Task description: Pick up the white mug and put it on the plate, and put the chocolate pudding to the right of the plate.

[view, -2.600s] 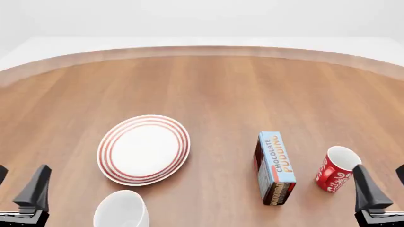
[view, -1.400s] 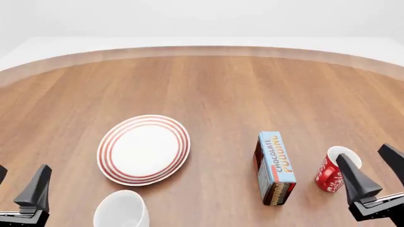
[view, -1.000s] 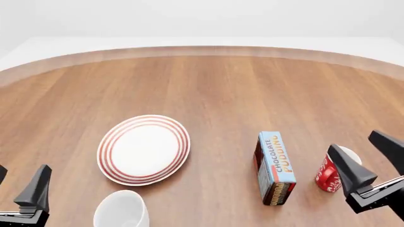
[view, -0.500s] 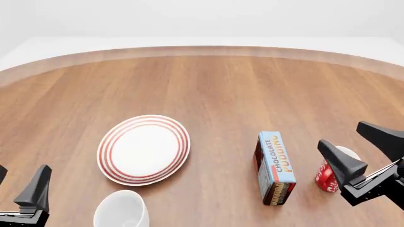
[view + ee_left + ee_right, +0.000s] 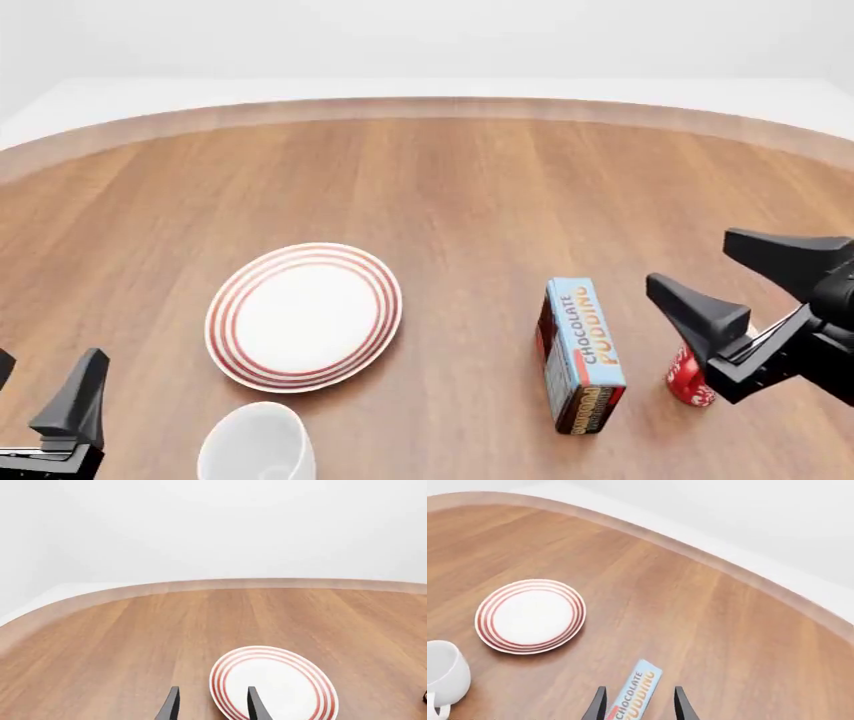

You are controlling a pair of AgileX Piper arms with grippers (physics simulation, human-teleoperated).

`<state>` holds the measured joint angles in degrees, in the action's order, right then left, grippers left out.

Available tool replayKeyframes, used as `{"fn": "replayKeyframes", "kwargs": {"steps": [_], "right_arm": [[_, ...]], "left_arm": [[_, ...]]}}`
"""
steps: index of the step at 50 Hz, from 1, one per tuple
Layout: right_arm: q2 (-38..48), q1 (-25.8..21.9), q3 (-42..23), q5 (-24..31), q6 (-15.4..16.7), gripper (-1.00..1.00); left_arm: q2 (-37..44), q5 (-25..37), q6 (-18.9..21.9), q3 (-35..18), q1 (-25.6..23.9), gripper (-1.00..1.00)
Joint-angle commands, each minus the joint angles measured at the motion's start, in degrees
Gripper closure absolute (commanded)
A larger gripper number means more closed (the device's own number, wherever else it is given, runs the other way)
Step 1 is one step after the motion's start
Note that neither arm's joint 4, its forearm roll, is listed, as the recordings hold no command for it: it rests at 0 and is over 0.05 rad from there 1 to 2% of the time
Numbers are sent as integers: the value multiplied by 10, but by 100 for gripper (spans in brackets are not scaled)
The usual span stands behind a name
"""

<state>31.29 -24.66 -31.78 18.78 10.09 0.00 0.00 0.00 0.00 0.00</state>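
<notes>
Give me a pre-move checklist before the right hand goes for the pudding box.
1. Right hand open: ok, jaws spread.
2. Right hand lined up with the chocolate pudding: ok in the right wrist view, box between the fingers.
3. Red mug beside the box, under the hand: not ok, collision risk.
4. Space right of the plate: ok, bare table.
5. White mug off the plate: ok, not yet moved.
6. Left hand holds nothing: ok.

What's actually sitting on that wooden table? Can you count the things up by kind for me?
Mugs: 2, a white mug and a red mug, the red one mostly hidden behind the right gripper
Plates: 1, the plate
Boxes: 1, the chocolate pudding
Total: 4
</notes>
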Motion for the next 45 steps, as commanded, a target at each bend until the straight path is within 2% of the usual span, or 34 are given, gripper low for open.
{"fn": "replayKeyframes", "kwargs": {"steps": [1,14,16,18,21,35,38,40,45], "right_arm": [[39,-18,-37,26,-7,-100],[60,-16,-82,73,-15,-100],[67,-23,-95,83,-43,-100],[72,-22,-97,87,-26,-100],[81,-19,-102,95,-23,-100],[118,-16,-150,139,-40,-100],[119,-9,-153,147,-35,-100],[122,-2,-152,154,-47,-100],[131,1,-151,165,-48,-100]], "left_arm": [[0,0,0,0,0,-100],[0,0,0,0,0,-100],[0,0,0,0,0,-100],[0,0,0,0,0,-100],[0,0,0,0,0,-100],[0,0,0,0,0,-100],[0,0,0,0,0,-100],[0,0,0,0,0,-100],[0,0,0,0,0,-100]]}}
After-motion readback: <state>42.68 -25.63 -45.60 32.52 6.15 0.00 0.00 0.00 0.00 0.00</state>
